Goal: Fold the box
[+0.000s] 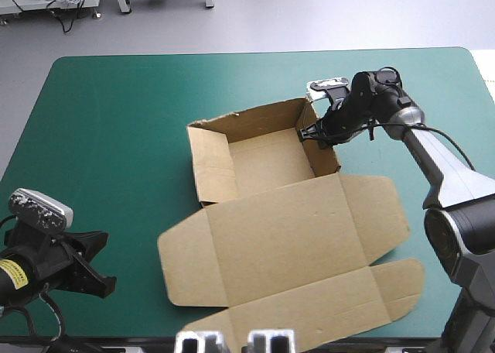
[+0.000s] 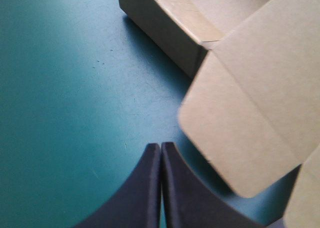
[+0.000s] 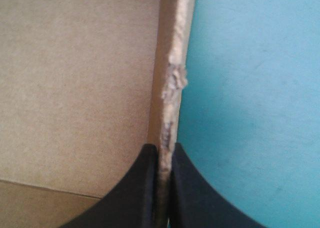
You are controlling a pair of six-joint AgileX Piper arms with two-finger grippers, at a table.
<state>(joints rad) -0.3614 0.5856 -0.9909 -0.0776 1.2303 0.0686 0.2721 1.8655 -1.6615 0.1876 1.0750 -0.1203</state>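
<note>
The box (image 1: pixel 278 214) lies mid-way across the surface (image 1: pixel 100 136), tray walls up, lid flat toward the near edge. The right fingers (image 3: pixel 142 188) pinch the tray's right wall (rim frayed there). The left fingers (image 2: pixel 145 193) are pressed together, empty, beside a lid flap. The board is probably light, stiff and easily creased, so grip it near the folds.

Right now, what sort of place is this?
Probably a robot lab or test bench: a table with a teal-green cover, a brown box part-folded on it, the right gripper shut on its wall, the left gripper shut near its lid flap.
</note>
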